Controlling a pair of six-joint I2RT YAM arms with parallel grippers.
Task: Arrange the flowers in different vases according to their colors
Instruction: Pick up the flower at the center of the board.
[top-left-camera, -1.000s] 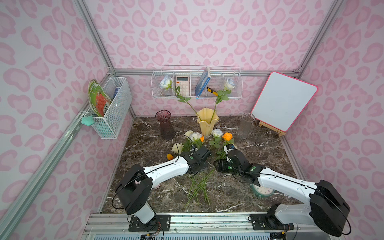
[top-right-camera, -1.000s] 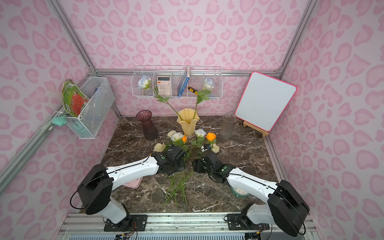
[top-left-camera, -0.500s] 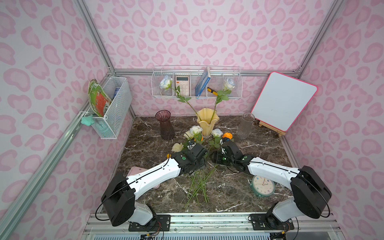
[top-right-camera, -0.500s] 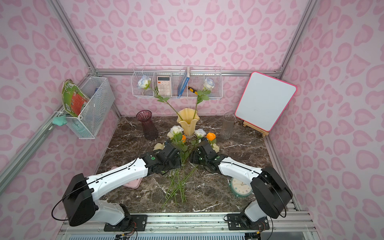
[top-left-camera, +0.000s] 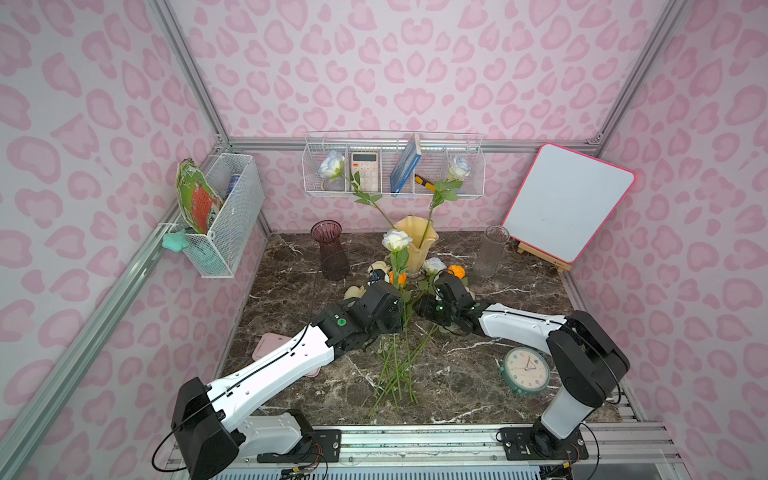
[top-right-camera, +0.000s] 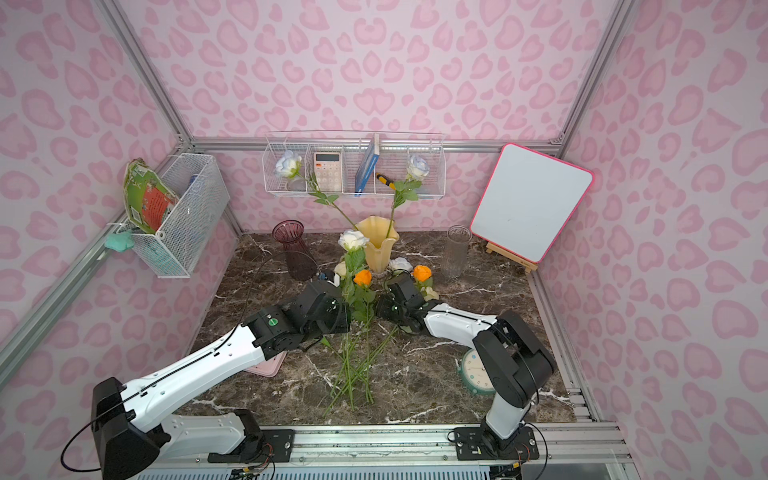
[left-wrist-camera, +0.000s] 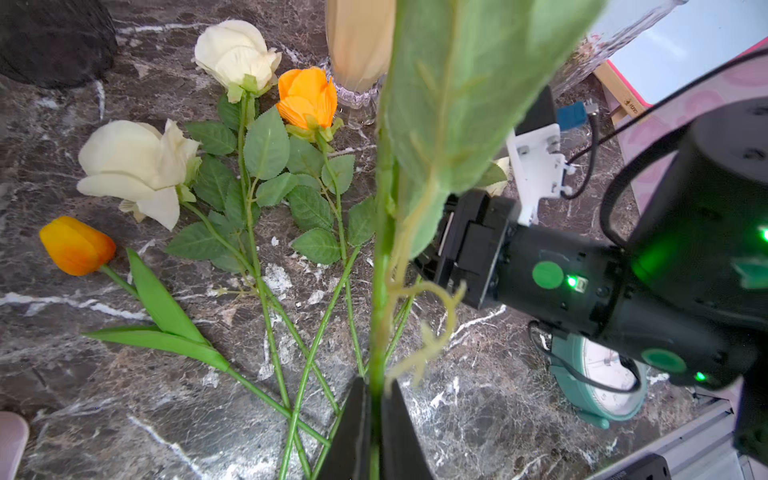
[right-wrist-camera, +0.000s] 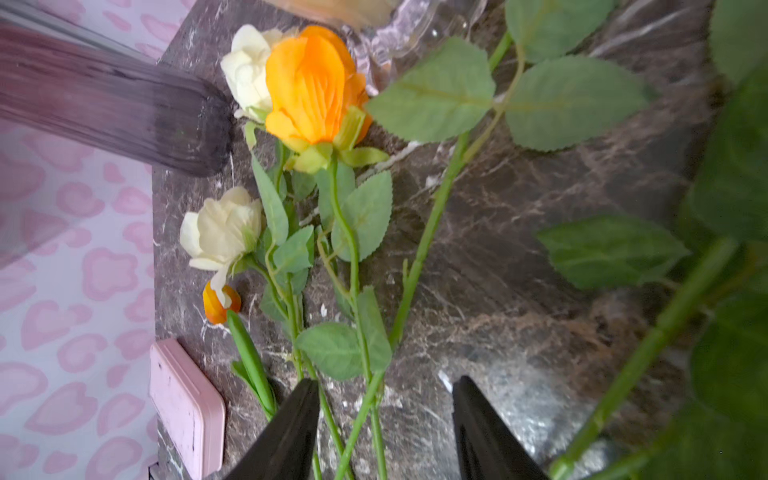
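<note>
While your left gripper (left-wrist-camera: 376, 415) is clenched on the stem of a pale rose (top-left-camera: 397, 240), that flower stands almost upright, bloom up, just on the near side of the yellow vase (top-left-camera: 417, 259). The vase mouth lies beyond the jaws, and the left arm is the one placed to carry the rose there. Two pale roses already lean out of that mouth, so room is tight.

Your right gripper (right-wrist-camera: 386, 415) hangs low over the stems with its jaws apart, gripping nothing. The orange rose (right-wrist-camera: 311, 87) lies flat, bloom at the far end. Its stem crosses another between those jaws, so I judge you may pinch both.

The purple vase (top-left-camera: 332, 253) stands far left and the clear vase (top-left-camera: 490, 251) far right, both empty. The dark marble table (top-left-camera: 478, 386) is littered with fanned stems, and a clock (top-left-camera: 525, 370) sits near right.
</note>
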